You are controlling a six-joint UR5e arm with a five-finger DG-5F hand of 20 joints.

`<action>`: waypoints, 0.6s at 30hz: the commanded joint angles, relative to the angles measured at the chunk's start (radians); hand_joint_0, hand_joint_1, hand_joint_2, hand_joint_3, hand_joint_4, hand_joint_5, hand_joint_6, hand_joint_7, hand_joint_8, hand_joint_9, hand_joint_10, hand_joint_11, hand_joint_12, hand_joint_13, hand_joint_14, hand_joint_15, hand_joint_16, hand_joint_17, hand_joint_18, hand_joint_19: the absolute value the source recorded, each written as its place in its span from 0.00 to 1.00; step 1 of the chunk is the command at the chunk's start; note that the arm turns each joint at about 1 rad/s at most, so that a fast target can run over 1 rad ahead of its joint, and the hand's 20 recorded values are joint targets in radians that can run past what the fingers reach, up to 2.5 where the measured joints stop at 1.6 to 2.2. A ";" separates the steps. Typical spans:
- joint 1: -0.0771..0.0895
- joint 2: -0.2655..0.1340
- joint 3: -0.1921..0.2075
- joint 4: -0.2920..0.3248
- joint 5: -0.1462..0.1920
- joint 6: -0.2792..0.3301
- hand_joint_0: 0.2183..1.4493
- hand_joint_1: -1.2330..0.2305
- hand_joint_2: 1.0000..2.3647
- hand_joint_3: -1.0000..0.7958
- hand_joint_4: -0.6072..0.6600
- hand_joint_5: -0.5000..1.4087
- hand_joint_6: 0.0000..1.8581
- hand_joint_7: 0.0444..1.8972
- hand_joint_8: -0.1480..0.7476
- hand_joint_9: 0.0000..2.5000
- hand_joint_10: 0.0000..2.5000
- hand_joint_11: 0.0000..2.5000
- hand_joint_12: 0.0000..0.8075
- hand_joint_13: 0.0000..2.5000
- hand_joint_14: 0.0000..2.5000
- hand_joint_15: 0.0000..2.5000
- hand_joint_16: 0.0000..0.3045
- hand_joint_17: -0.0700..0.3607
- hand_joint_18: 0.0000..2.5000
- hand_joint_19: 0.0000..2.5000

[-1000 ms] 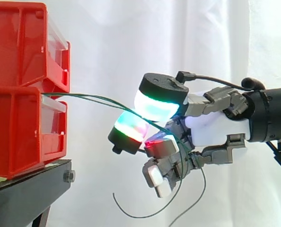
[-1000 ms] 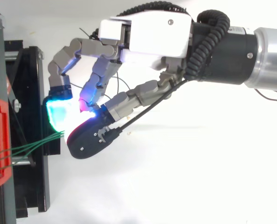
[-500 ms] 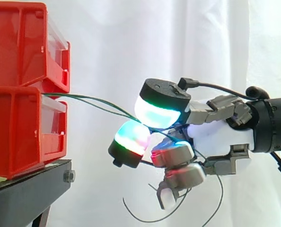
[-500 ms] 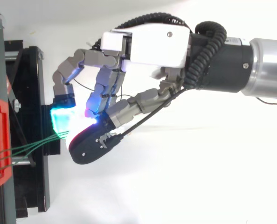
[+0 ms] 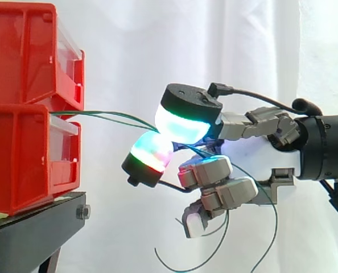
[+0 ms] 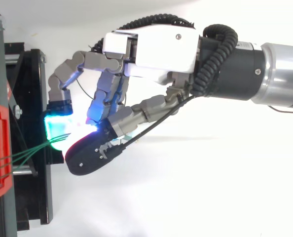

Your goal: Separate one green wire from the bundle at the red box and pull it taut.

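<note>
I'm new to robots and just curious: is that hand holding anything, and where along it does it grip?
The hand pinches green wire between its glowing fingertips, partway along; the loose ends dangle below. One strand or several: several.

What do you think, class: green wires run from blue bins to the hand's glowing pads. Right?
No: the bins are red, not blue, as the side view shows. The green wires do run from them to the hand's glowing pads.

Items counted: two stacked red bins (image 5: 21, 153); one black stand (image 5: 38, 224); one bundle of green wires (image 6: 30, 152), at least three strands distinguishable in the top view; one hand (image 5: 260, 162); one white curtain (image 5: 123, 40).
</note>
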 commanded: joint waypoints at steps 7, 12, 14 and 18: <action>0.002 -0.001 0.000 0.001 -0.002 0.000 0.44 0.22 0.00 0.28 0.51 0.16 0.50 0.48 0.44 0.51 0.00 0.61 0.45 0.52 0.01 0.49 0.17 0.43 0.35 0.24; 0.005 0.001 0.000 0.001 -0.002 0.000 0.37 0.23 0.00 0.28 0.54 0.16 0.50 0.49 0.45 0.51 0.00 0.60 0.45 0.51 0.01 0.47 0.17 0.43 0.35 0.24; 0.004 0.001 0.000 0.001 -0.002 0.002 0.30 0.27 0.00 0.28 0.55 0.16 0.50 0.49 0.46 0.52 0.00 0.60 0.45 0.51 0.01 0.48 0.17 0.43 0.35 0.24; 0.004 0.001 0.000 0.001 -0.002 0.006 0.25 0.34 0.00 0.28 0.55 0.17 0.50 0.48 0.47 0.52 0.00 0.60 0.47 0.52 0.01 0.48 0.18 0.45 0.36 0.25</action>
